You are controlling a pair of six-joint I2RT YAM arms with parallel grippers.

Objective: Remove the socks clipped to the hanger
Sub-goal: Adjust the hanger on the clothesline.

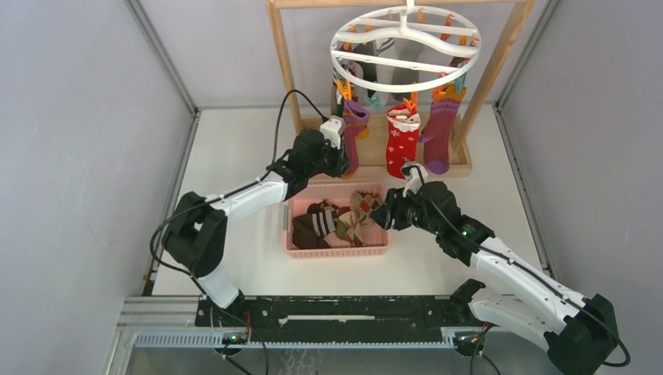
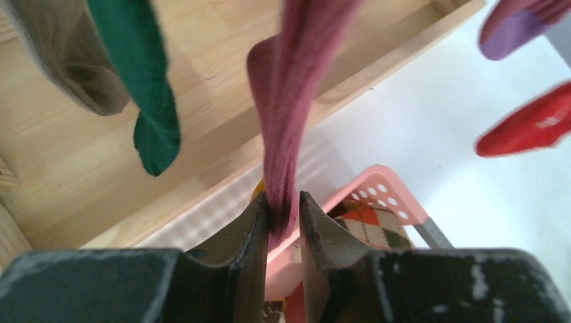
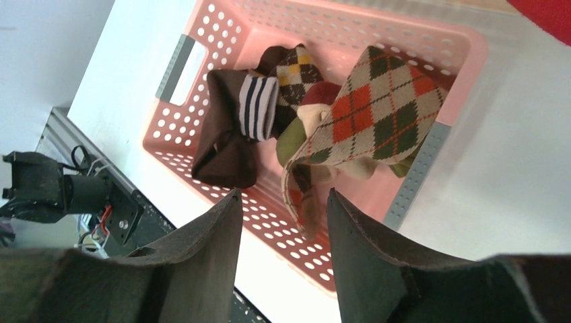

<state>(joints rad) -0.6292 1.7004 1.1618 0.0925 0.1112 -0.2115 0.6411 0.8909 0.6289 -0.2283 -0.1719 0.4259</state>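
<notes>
The white ring hanger hangs from the wooden rack with several socks clipped to its rim. My left gripper is shut on the lower part of a maroon and purple sock that still hangs from an orange clip. A red snowflake sock and a purple sock hang to its right. In the left wrist view a green sock and a grey-brown sock hang at the left. My right gripper stands open over the basket, holding nothing.
A pink perforated basket sits between the arms with an argyle sock, a brown striped sock and others inside. The wooden rack's base lies behind it. Grey walls close in both sides.
</notes>
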